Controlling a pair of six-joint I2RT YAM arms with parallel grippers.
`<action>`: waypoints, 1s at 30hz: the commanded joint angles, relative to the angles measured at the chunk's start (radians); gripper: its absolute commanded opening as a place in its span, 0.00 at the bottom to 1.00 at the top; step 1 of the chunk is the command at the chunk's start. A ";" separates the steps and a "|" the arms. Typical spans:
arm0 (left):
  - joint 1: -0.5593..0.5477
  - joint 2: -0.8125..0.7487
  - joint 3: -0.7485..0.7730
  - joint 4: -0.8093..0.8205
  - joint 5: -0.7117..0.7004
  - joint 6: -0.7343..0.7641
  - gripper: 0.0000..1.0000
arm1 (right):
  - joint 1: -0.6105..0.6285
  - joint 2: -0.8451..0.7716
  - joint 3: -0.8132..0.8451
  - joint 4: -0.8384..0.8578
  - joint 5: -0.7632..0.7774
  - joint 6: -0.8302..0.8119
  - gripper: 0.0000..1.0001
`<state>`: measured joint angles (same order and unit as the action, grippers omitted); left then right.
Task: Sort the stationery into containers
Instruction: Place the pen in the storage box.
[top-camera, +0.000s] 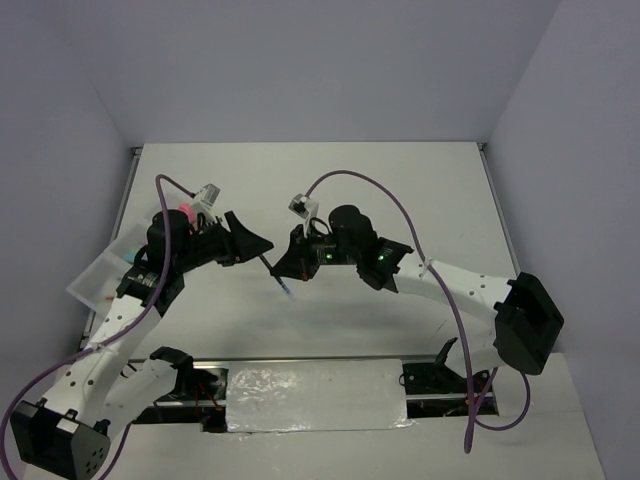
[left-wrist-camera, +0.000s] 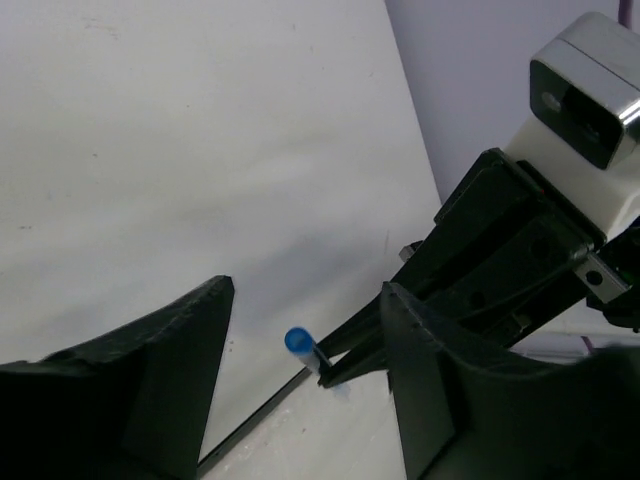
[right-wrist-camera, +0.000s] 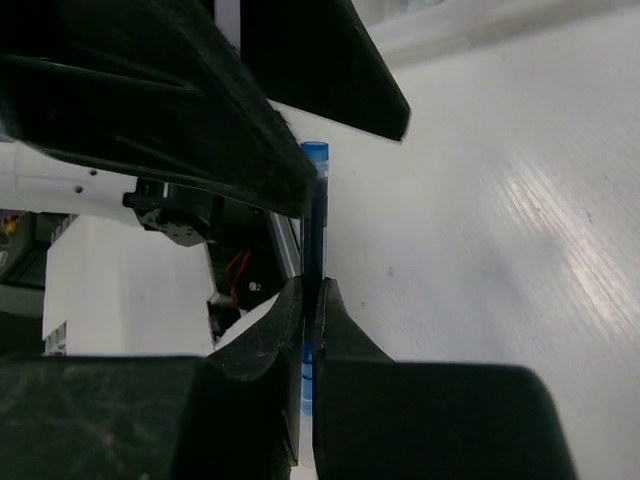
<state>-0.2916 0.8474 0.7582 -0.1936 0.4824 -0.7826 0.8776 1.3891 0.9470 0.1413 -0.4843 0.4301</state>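
Note:
A thin dark blue pen (top-camera: 276, 275) with a blue end (left-wrist-camera: 297, 342) hangs above the table's middle. My right gripper (top-camera: 286, 267) is shut on its shaft, as the right wrist view (right-wrist-camera: 310, 288) shows, with the pen (right-wrist-camera: 315, 215) pointing away from it. My left gripper (top-camera: 258, 248) is open, and in the left wrist view (left-wrist-camera: 308, 290) the pen's blue end lies between its spread fingers (left-wrist-camera: 185, 345) without touching them. The clear tray (top-camera: 92, 282) lies at the left, partly hidden by the left arm. Something pink (top-camera: 184, 211) shows behind that arm.
The right wrist camera housing (left-wrist-camera: 590, 85) sits close in front of my left gripper. A shiny foil-covered strip (top-camera: 315, 395) lies between the arm bases at the near edge. Walls close in the table at the back and sides.

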 joint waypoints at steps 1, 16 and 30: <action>-0.003 0.001 -0.013 0.109 0.076 -0.049 0.65 | 0.017 -0.035 0.084 0.058 -0.004 0.009 0.02; 0.006 0.056 0.202 -0.351 -0.300 0.048 0.00 | -0.008 -0.019 0.154 -0.008 0.179 0.012 0.99; 0.865 0.420 0.527 -0.701 -0.973 0.128 0.00 | -0.092 -0.571 -0.050 -0.456 0.576 -0.080 1.00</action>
<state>0.5282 1.2598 1.2327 -0.8112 -0.3740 -0.6518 0.7856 0.8787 0.9276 -0.2386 0.0437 0.3828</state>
